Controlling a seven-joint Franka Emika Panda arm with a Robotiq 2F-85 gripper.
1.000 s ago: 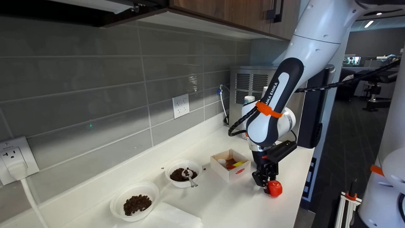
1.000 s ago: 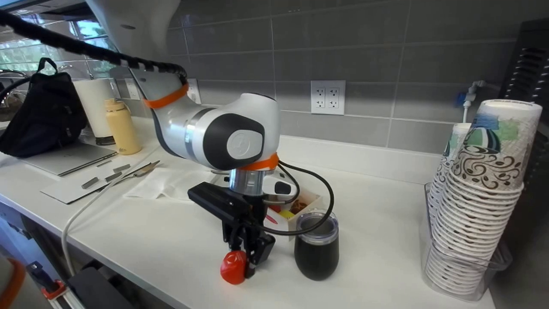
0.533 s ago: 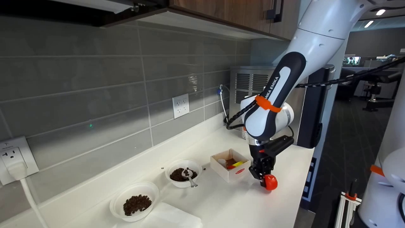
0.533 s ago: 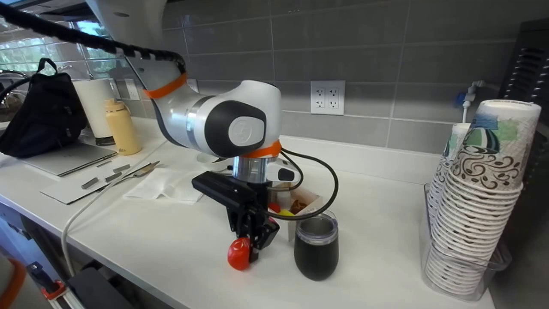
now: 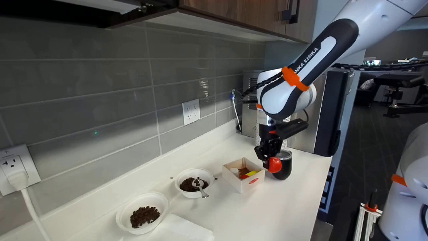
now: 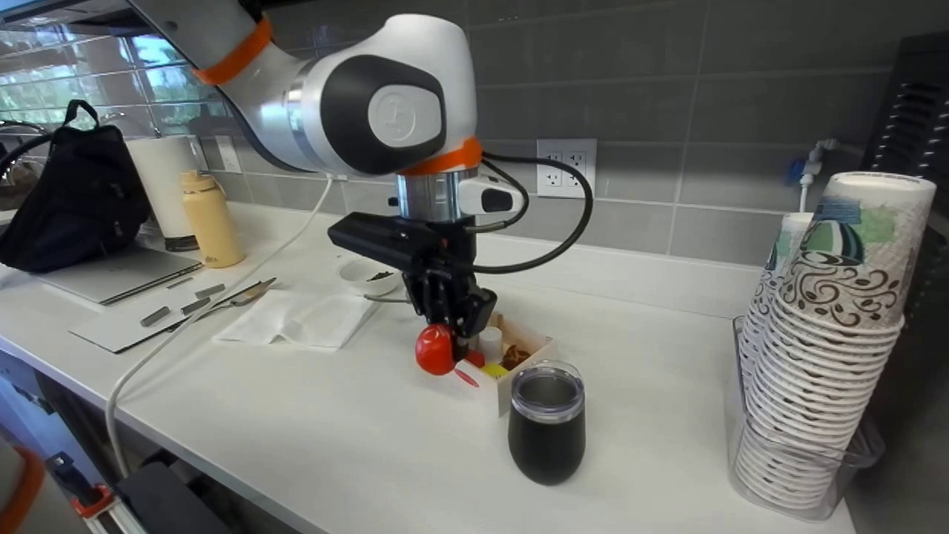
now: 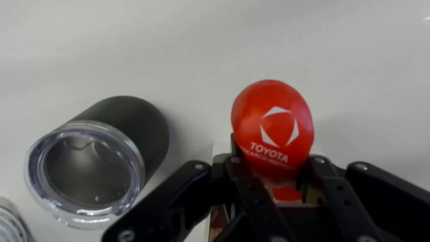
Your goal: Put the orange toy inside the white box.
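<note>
The red Toyota-printed ball (image 7: pixel 272 116) is held in the tips of the claw (image 7: pixel 273 156), clear of the counter (image 5: pixel 254 214). The square white box (image 5: pixel 246 186) is set lower than the claw, close by toward the tiled backsplash (image 5: pixel 117 107); the ball is held out on the opposite side, so a shift toward the backsplash is judged to be needed before release.

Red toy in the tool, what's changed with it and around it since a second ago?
The tool has lifted the red toy higher above the counter and carried it toward the white box. It has closed on the toy; nothing was let go. The box, dark cup and white bowls haven't moved.
</note>
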